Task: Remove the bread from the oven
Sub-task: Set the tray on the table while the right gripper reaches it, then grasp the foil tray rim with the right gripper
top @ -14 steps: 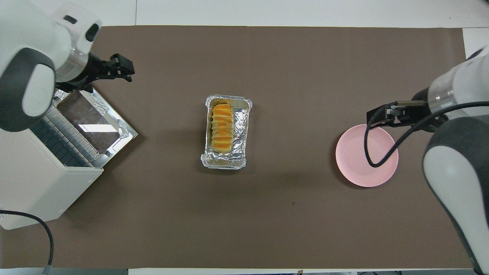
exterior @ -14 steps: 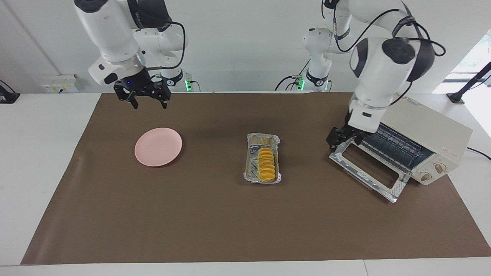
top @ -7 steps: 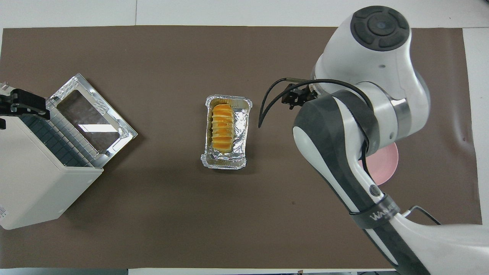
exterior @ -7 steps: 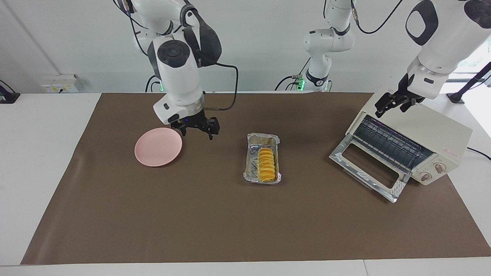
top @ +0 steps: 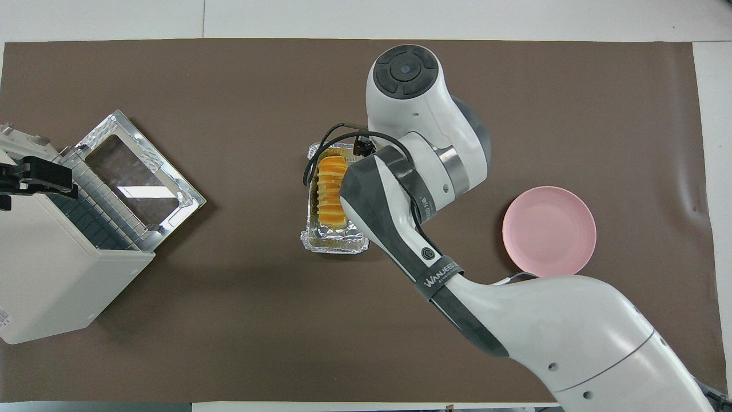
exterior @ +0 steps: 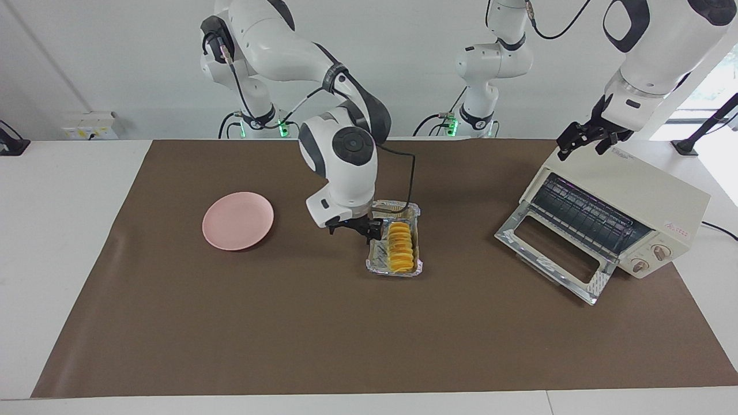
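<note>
Small elongated golden-yellow bread loaf (exterior: 400,248) with crosswise ridges lying in a crinkled silver foil tray (exterior: 378,260), out on the brown mat (exterior: 288,323) near the middle of the white table (exterior: 57,230), well apart from the oven. Boxy cream-white toaster oven (exterior: 646,202) set at the left arm's end of the mat, turned askew, glass-windowed drop-down door (exterior: 553,253) lowered, dark wire rack (exterior: 582,216) bare, two round knobs (exterior: 650,258) at one side; small red marking on its upper corner, too small to read. Round pink plate (exterior: 237,221) flat on the mat toward the right arm's end, well apart from the tray. Right gripper (exterior: 356,229) lowered just beside the foil tray at the side toward the plate, fingers apart, holding nothing; touching the tray rim or not, cannot tell. "WANUE..." lettering readable on a dark band around the right arm (top: 440,272) in the overhead view, rest of the word cut off by the curve. Left gripper (exterior: 583,140) raised over the oven, fingers apart, holding nothing. White wall socket box (exterior: 89,125) at the table's edge nearest the robots, past the right arm's end of the mat
</note>
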Robot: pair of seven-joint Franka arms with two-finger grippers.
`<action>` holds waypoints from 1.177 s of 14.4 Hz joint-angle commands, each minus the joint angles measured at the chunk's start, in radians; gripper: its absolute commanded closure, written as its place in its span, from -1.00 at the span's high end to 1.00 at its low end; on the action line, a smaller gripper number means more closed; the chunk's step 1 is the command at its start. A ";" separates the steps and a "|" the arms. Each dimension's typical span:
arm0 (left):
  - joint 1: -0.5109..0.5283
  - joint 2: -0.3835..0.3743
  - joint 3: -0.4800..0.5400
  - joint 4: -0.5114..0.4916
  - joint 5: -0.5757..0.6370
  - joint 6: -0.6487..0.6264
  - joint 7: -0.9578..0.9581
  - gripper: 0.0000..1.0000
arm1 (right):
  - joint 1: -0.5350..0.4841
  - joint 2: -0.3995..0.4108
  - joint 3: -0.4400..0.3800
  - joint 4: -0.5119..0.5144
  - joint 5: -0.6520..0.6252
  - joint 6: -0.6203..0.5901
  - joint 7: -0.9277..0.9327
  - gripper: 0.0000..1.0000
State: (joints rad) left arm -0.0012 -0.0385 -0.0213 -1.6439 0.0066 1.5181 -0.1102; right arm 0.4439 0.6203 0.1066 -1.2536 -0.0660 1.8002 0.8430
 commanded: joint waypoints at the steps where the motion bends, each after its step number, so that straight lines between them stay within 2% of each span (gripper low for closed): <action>1: 0.001 -0.008 0.001 -0.011 -0.017 0.005 0.015 1.00 | 0.015 0.024 -0.001 0.025 -0.024 0.025 0.018 1.00; 3: 0.003 -0.008 0.001 -0.008 -0.017 -0.003 0.006 1.00 | 0.048 0.035 -0.004 0.014 -0.032 0.040 0.021 1.00; 4: 0.003 -0.008 0.001 -0.008 -0.019 0.002 0.006 1.00 | 0.055 0.032 -0.002 -0.025 -0.049 0.068 0.021 1.00; 7: 0.007 -0.009 0.001 -0.008 -0.017 -0.006 0.007 1.00 | 0.064 -0.036 -0.002 -0.231 -0.066 0.180 -0.001 1.00; 8: 0.010 -0.009 0.001 -0.010 -0.017 -0.004 0.007 1.00 | 0.067 -0.051 -0.002 -0.274 -0.067 0.200 -0.018 1.00; 10: 0.010 -0.009 0.001 -0.008 -0.017 0.002 0.007 1.00 | 0.070 -0.060 -0.002 -0.293 -0.087 0.191 -0.033 1.00; 11: 0.010 -0.009 0.001 -0.008 -0.017 0.002 0.007 1.00 | 0.071 -0.060 -0.002 -0.290 -0.089 0.189 -0.035 0.86; 12: 0.010 -0.009 0.001 -0.008 -0.017 0.002 0.009 1.00 | 0.070 -0.060 -0.002 -0.285 -0.087 0.189 -0.035 0.47; 13: 0.009 -0.009 0.003 -0.008 -0.017 -0.001 0.009 1.00 | 0.070 -0.060 -0.001 -0.283 -0.087 0.189 -0.033 -0.40; 14: 0.009 -0.009 0.001 -0.007 -0.017 0.001 0.012 1.00 | 0.071 -0.059 -0.001 -0.282 -0.086 0.191 -0.030 -0.99; 17: 0.003 -0.009 0.001 -0.010 -0.017 0.014 0.014 1.00 | 0.071 -0.059 -0.001 -0.276 -0.084 0.214 -0.024 -1.00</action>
State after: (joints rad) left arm -0.0005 -0.0384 -0.0205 -1.6439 0.0065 1.5194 -0.1099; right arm 0.5173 0.5859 0.1065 -1.4950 -0.1390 1.9800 0.8312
